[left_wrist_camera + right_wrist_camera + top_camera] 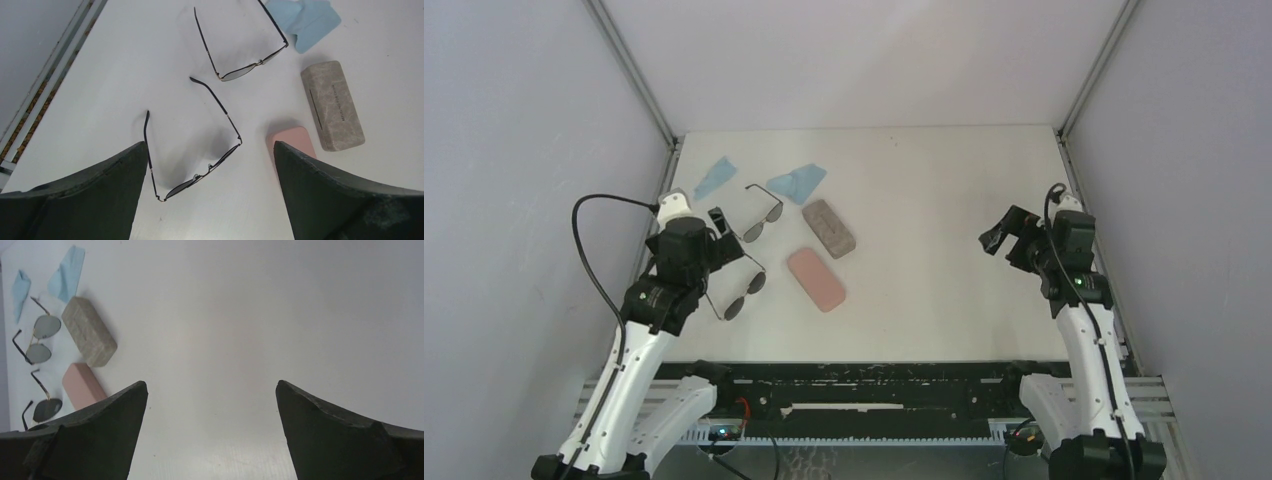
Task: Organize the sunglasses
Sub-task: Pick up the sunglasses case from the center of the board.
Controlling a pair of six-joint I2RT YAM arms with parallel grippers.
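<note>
My left end effector [210, 146] hangs spread wide over the nearer sunglasses [182, 188], which lie on the surface [125, 75] beside the pink case [295, 140]. The farther sunglasses [240, 73] lie just beyond. My right end effector [211, 385], well apart, is spread too, holding nothing.

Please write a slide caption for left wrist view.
Open left end effector over near sunglasses; second pair, pink case, grey case nearby.

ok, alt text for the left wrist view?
The open left gripper hangs over one pair of sunglasses lying with temples unfolded on the white table. A second pair lies farther off, with a pink case, a grey-brown case and a light blue cloth to their right.
</note>
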